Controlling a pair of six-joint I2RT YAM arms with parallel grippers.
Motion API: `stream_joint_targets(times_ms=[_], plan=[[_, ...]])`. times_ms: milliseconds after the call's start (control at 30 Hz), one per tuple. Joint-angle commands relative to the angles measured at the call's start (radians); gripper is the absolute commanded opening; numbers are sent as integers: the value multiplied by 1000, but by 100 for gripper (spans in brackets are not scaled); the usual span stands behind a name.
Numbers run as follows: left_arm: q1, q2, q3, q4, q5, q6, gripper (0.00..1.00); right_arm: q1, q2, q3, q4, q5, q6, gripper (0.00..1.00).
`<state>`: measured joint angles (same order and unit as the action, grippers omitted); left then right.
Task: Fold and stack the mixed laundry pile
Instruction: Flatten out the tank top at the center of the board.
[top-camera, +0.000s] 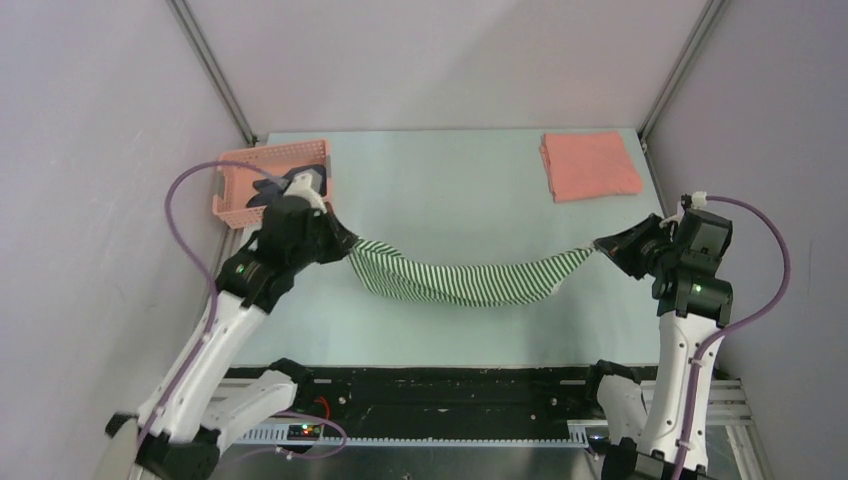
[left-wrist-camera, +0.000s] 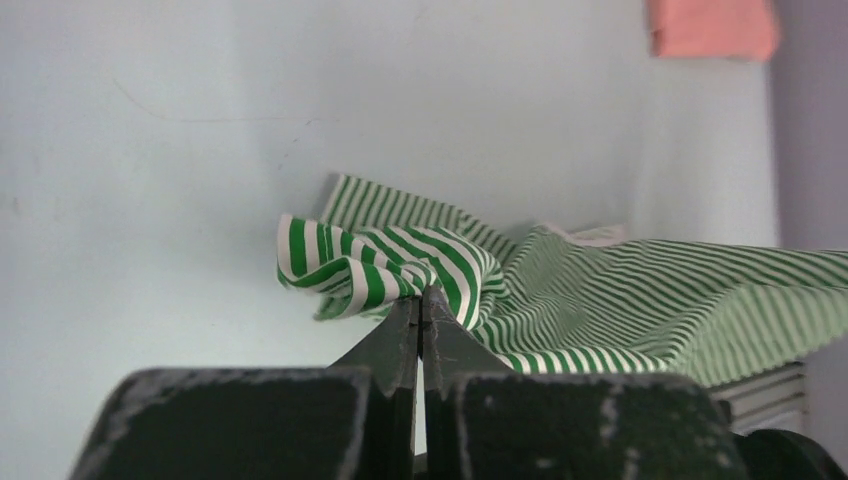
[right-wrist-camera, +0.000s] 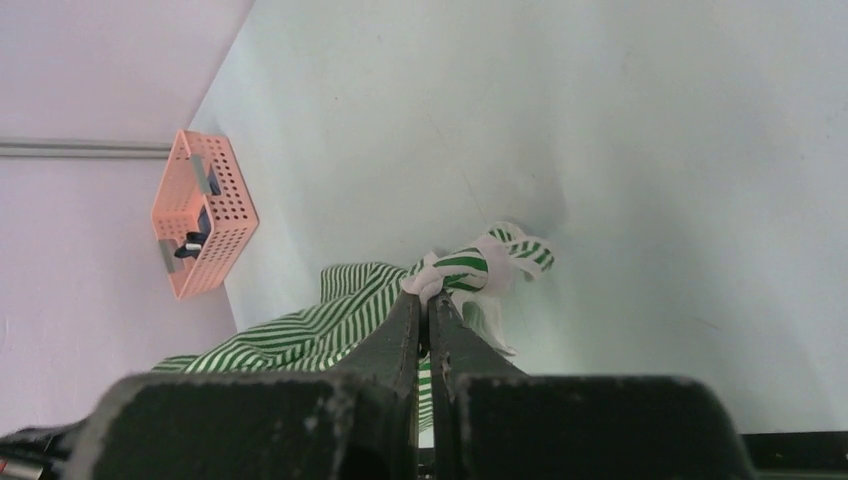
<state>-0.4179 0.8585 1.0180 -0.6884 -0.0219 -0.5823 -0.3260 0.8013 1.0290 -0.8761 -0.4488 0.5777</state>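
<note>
From above, the left gripper (top-camera: 346, 243) and the right gripper (top-camera: 601, 247) each pinch one end of the striped garment (top-camera: 460, 281). The green-and-white cloth hangs between them in a shallow sag over the middle of the table (top-camera: 450, 185), its lowest part toward the near edge. Whether that low part touches the table cannot be told from this view. The pink shirt (top-camera: 590, 165) lies folded flat in the far right corner, well apart from the striped cloth. A pink basket (top-camera: 240, 185) sits at the far left edge, just behind the left arm's wrist.

The left wrist camera shows its two black fingers pressed together on a bunched corner of the striped cloth. The rest of the fabric spreads away to the right above the table. The folded pink shirt shows at the top right edge.

The right wrist camera shows its fingers clamped on a twisted, partly white end of the same cloth, which trails down to the left. The basket stands far off by the wall with a dark item (right-wrist-camera: 190, 245) inside, too small to identify.
</note>
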Motion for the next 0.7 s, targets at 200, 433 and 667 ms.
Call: stream_joint_targets(times_ms=[200, 433, 667], plan=[[34, 759, 447, 59, 26, 127, 2, 19, 361, -31, 454, 81, 39, 8], [88, 1074, 776, 58, 99, 146, 43, 50, 759, 167, 458, 110, 35, 32], [89, 853, 489, 61, -8, 102, 61, 102, 758, 187, 286, 205, 30, 57]])
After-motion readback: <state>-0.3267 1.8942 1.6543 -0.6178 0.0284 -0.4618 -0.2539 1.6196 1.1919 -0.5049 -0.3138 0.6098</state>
